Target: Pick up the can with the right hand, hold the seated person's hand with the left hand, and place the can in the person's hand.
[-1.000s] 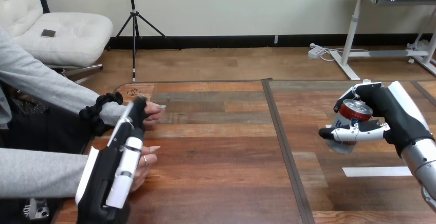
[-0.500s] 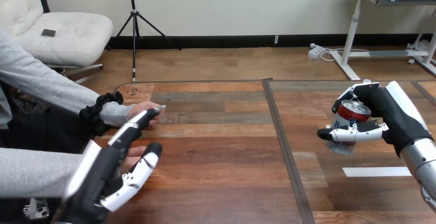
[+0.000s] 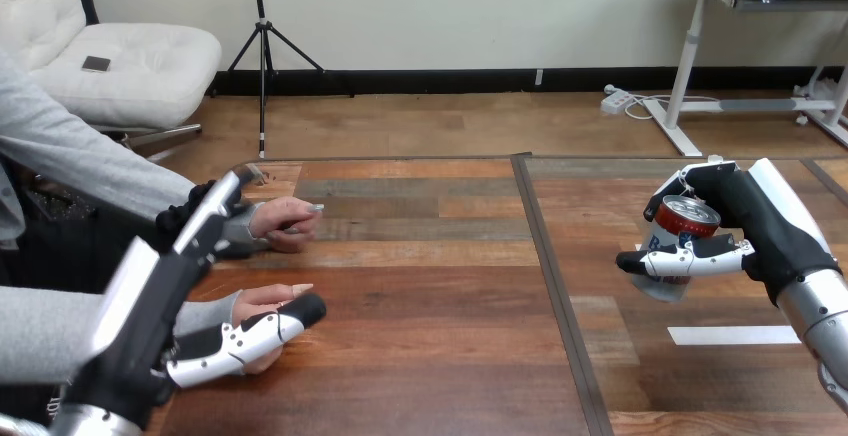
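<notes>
Can (image 3: 686, 218) sits in my right hand (image 3: 775, 231), lifted clear of the table (image 3: 430, 286) over its right-hand part. My fingers wrap round its far side and my thumb lies across the near side of its body, so the grip closes it in all round. It leans, with the top turned up toward my head: a red rim, a silver lid and a pull tab on it. Below that the body is pale, silver-white with blue print (too small for me to read).

My left hand (image 3: 150, 301) is over the table's left edge, with the fingers straight and reaching away from me and the thumb spread out to the right. The person's nearer hand (image 3: 262, 301) lies in the gap between that thumb and those fingers. I cannot tell whether I touch it, and nothing of mine curls round it. The person's farther hand (image 3: 285, 221) rests on the wood beside my fingers, near their tips.

The table is of brown planks, some darker and some lighter. A dark seam (image 3: 552, 286) runs from its far edge toward me, between my two hands. A strip of white tape (image 3: 733, 334) lies flat on the right-hand part, below the can.
</notes>
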